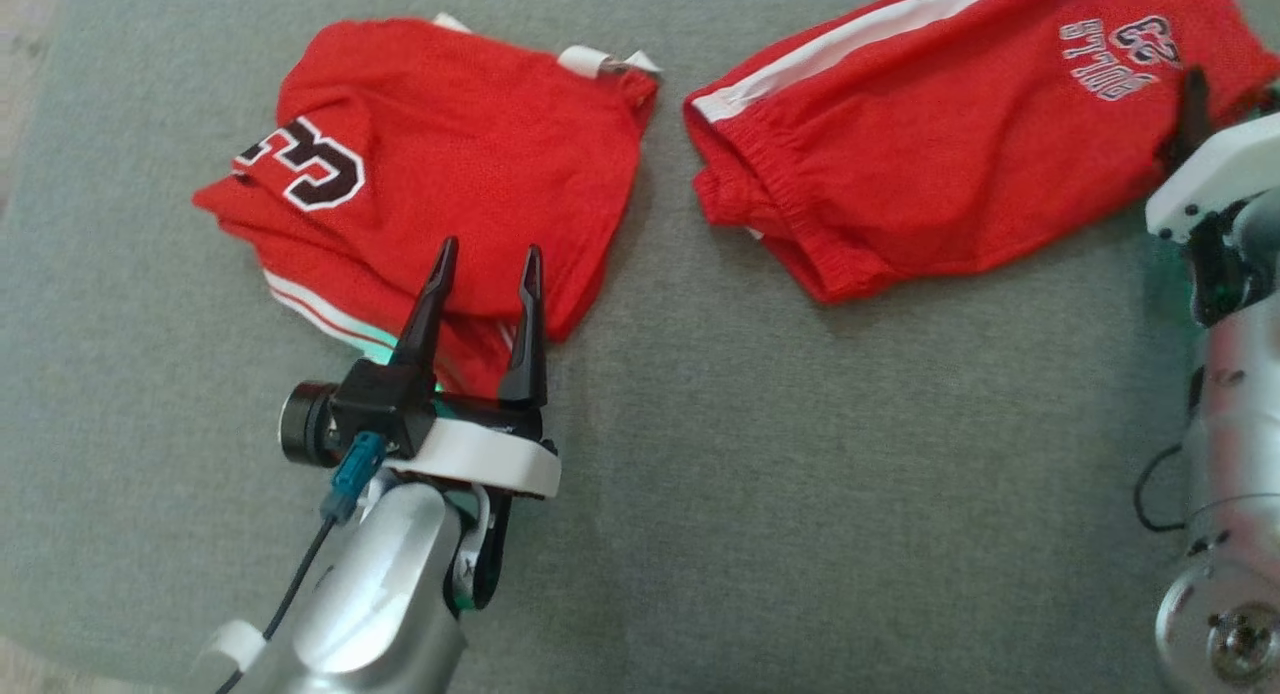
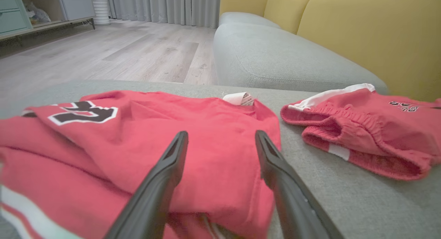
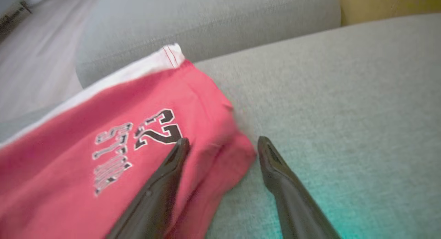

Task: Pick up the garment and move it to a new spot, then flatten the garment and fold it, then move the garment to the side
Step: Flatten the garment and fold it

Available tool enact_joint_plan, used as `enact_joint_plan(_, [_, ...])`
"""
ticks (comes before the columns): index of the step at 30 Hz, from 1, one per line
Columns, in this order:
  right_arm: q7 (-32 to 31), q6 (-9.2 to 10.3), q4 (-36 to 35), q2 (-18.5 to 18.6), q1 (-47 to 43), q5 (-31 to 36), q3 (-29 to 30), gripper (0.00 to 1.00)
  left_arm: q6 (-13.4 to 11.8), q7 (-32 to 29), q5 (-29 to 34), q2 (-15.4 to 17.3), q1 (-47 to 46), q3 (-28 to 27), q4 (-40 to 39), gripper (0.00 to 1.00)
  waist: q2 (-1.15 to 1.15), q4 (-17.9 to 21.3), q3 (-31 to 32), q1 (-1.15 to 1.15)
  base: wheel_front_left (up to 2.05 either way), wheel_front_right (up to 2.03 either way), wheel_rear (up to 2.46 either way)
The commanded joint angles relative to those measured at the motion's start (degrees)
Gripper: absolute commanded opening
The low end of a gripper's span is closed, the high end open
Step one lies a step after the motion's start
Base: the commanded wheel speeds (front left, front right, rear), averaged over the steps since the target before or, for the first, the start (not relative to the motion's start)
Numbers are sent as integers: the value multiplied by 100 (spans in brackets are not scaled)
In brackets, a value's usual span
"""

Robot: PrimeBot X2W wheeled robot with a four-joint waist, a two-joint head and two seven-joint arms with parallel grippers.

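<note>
Head view: no containers here. The surface is a grey fabric cushion (image 1: 800, 474), w/ a strip of pale floor at the far left edge. Two red garments lie on it, near each other but not touching. The jersey (image 1: 470, 144) is on the left, crumpled & folded over itself, w/ a black-and-white numeral patch, white trim stripes along its near edge & a white tag at the top. The shorts (image 1: 930, 144) are on the right, w/ an elastic waistband facing the jersey, a white side stripe & a "BULLS 23" print seen upside down. The left gripper (image 1: 490, 249) hangs over the jersey's near edge, fingers spread apart, nothing btwn them. The right gripper (image 1: 1193, 99) is at the shorts' right end; one dark finger shows.

Left wrist view: a white ribbed bin (image 2: 101, 10) stands by grey curtains (image 2: 165, 4); can't tell its contents. A cabinet (image 2: 13, 8) w/ teal drawers is at top left, stuff on its shelf unclear. Wood floor (image 2: 120, 53), a 2nd grey seat cushion (image 2: 275, 56) & yellow backrests (image 2: 361, 32) lie beyond. Both fingers are apart, low over the jersey.

Right wrist view: blurred. The fingers are apart, holding nothing; the left one overlaps the shorts' corner near the print, the right one is over bare cushion.
</note>
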State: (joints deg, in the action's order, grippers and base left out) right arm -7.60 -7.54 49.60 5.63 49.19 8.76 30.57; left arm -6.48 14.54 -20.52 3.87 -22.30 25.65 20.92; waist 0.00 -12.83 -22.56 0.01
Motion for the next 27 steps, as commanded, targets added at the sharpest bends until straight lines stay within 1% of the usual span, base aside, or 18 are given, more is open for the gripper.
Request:
enact_joint_plan(1, [-16, 5, -72, 21, 209, 135, -28, 100, 32, 46, 62, 29, -173, -229, -132, 100, 0, -90, -85, -1, 0, 0, 0])
enact_joint_plan(5, [-152, 5, 383, 24, 368, 590, 168, 100, 69, 46, 123, -17, -205, -295, -118, 100, 0, -118, -118, -1, 0, 0, 0])
enact_joint_plan(6, [-167, 5, 500, 0, 415, 619, 160, 0, 73, 46, 134, -25, -210, -316, -113, 100, 0, -109, -117, -1, 0, 0, 0])
enact_joint_plan(10, [64, 5, 800, -29, 589, 615, -54, 0, 69, 46, 193, -46, -190, -427, -102, 100, 0, 28, -65, -1, 0, 0, 0])
enact_joint_plan(15, [469, 5, 993, 215, 622, 367, -410, 0, 104, 46, 256, -60, -147, -568, -88, 100, 0, 309, 101, -1, 0, 0, 0])
enact_joint_plan(19, [702, 5, 1055, 486, 423, -128, -674, 0, 137, 46, 313, -67, -71, -648, -65, 100, 0, 562, 286, -1, 0, 0, 0])
enact_joint_plan(23, [823, 5, 907, 757, 63, -674, -844, 0, 146, 46, 359, -74, 20, -707, -39, 100, 0, 769, 466, -1, 0, 0, 0])
enact_joint_plan(26, [873, 5, 731, 1017, -238, -1019, -909, 0, 157, 46, 387, -79, 70, -726, -16, 100, 0, 857, 560, -1, 0, 0, 0])
enact_joint_plan(27, [873, 5, 731, 1017, -238, -1019, -909, 0, 157, 46, 387, -79, 70, -726, -16, 100, 0, 857, 560, -1, 0, 0, 0])
